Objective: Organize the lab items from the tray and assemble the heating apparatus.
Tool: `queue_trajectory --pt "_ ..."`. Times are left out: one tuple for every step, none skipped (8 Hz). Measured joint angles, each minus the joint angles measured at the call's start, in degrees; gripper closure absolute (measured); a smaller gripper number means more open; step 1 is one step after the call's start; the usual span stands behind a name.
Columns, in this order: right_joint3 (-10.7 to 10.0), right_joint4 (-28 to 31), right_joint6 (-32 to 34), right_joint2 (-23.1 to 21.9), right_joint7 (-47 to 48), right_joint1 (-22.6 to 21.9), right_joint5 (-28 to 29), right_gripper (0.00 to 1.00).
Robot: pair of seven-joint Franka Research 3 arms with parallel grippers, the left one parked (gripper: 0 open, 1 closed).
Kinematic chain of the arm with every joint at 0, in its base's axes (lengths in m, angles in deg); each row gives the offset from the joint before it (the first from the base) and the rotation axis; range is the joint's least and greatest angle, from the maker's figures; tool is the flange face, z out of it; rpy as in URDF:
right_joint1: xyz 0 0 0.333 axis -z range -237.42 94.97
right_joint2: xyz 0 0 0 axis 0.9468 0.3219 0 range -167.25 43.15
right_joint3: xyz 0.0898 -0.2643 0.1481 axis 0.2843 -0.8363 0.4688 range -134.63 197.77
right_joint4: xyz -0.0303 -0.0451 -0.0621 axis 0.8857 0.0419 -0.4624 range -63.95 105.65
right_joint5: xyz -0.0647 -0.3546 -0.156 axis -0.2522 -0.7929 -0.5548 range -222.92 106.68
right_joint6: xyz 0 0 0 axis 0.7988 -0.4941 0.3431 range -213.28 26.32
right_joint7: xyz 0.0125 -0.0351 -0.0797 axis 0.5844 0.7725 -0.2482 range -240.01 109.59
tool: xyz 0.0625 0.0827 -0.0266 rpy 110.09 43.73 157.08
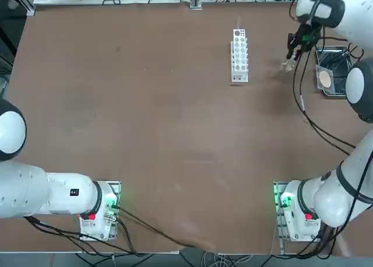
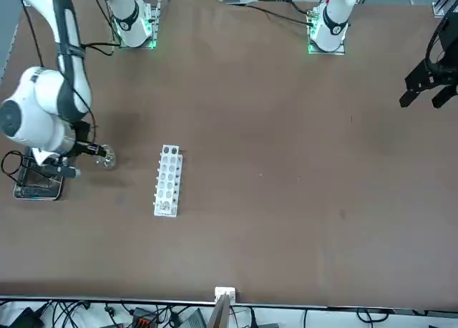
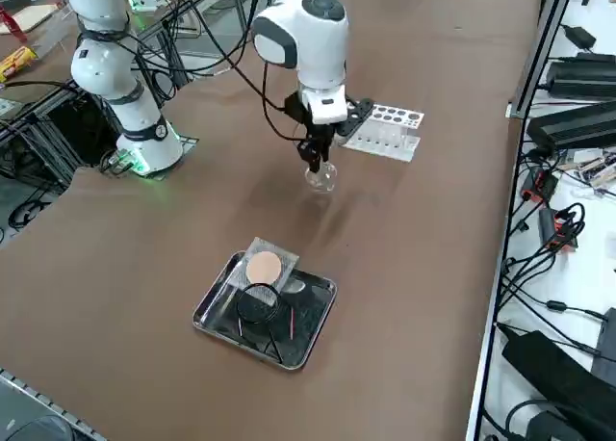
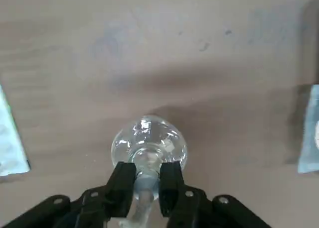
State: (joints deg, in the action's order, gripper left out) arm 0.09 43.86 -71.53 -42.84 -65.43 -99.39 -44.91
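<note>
Right tool (image 4: 147,180): fingers narrowed and clamped on the neck of the clear glass burner (image 4: 148,144), bulb hanging below the pads. The neck grip keeps the round body free, so it can be set down upright.

Position: the tool hangs over bare tabletop (image 3: 144,268) between the tray (image 3: 214,302) and the white rack (image 3: 387,131), clear of both. In the right side view the burner (image 3: 320,177) is held up; its base hangs well above the surface.

Tray contents: square mesh with tan round centre (image 3: 264,267) leaning across the far rim; dark wire stand (image 3: 256,304) lying on the tray floor; a slim reddish rod (image 3: 292,323) beside it. These items remain to be moved.

Judgement: burner goes out first, onto open space, presumably so the stand and mesh can be built over it. Assembly is at an early stage.

White rack holes appear unfilled from overhead.
</note>
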Motion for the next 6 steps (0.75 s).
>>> queue_trajectory --pt "0.0 1.41 -0.98 0.25 0.14 -0.75 0.0 0.7" --pt "-0.01 2.29 -1.39 0.64 0.18 -1.1 0.0 0.7" --pt "-0.08 2.96 -1.63 1.02 0.18 -1.13 0.0 0.7" --pt "-0.31 3.39 -1.72 1.37 0.18 -1.07 0.0 0.7" --pt "-0.53 3.65 -1.74 1.77 0.18 -0.98 0.0 0.7" --pt "-0.61 3.7 -1.74 2.35 0.18 -0.93 0.0 0.69"
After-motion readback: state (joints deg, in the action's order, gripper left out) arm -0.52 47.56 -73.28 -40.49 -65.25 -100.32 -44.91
